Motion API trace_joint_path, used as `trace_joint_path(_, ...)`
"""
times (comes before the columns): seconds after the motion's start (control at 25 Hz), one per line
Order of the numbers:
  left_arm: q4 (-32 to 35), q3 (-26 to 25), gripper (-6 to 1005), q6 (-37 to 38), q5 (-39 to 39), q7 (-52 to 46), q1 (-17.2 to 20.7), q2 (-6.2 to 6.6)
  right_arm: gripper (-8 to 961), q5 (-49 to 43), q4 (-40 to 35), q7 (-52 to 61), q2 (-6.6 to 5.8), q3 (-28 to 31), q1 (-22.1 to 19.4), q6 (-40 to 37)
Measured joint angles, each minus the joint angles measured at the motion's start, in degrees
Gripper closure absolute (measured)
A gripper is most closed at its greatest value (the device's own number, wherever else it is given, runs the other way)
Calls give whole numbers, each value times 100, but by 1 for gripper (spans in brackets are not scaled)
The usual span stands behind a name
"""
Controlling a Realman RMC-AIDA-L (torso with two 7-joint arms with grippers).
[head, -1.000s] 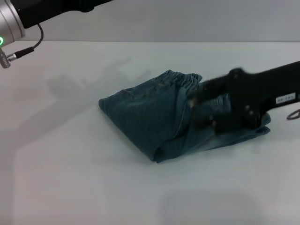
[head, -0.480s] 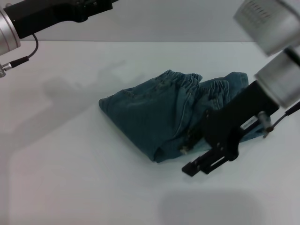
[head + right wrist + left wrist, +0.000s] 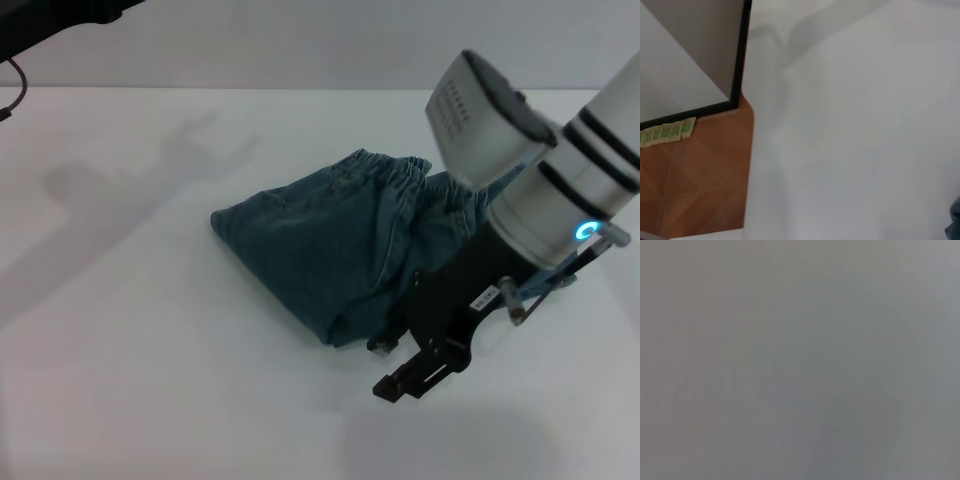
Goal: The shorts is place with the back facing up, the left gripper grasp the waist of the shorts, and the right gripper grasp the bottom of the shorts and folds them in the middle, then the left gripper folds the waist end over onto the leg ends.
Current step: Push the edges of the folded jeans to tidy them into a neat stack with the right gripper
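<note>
Denim shorts (image 3: 340, 250) lie folded just beside the raised right pincer (image 3: 400, 370), which is part open.

Folded denim shorts (image 3: 340, 250) lying mid-frame on white table (image 3: 150, 380), gathered waist (image 3: 400, 170) at upper edge. Right gripper (image 3: 405, 368) raised at lower right, overlapping shorts' right side; nothing held. Left arm at upper-left corner only.

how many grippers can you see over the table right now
1: the right gripper, hanging just past the near edge of the folded shorts. The left gripper is out of view; only its arm shows at the far-left corner.
</note>
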Motion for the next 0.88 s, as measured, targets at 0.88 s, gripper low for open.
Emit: trace_joint_path(0.88,-150,-30,165,2,-54,99,-45,-22,439,671,663,6,32,-991,-28,1460)
